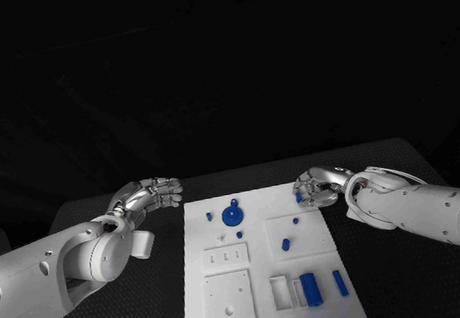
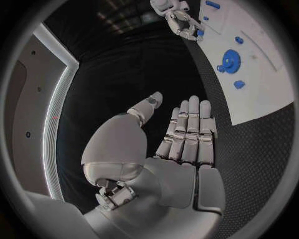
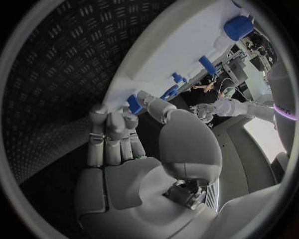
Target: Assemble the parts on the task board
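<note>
The white task board lies lengthwise in the middle of the black table. On it are a round blue disc, a blue cylinder, a blue bar and a few small blue pegs. My right hand sits at the board's far right corner and has a small blue part between thumb and fingers, not yet closed on it, right at the board's edge. My left hand hovers off the board's far left corner. In the left wrist view the left hand's fingers are stretched out and hold nothing.
White raised blocks with holes and slots take up the board's near half. Bare black matting runs along both long sides of the board. The table's far edge lies just beyond the two hands.
</note>
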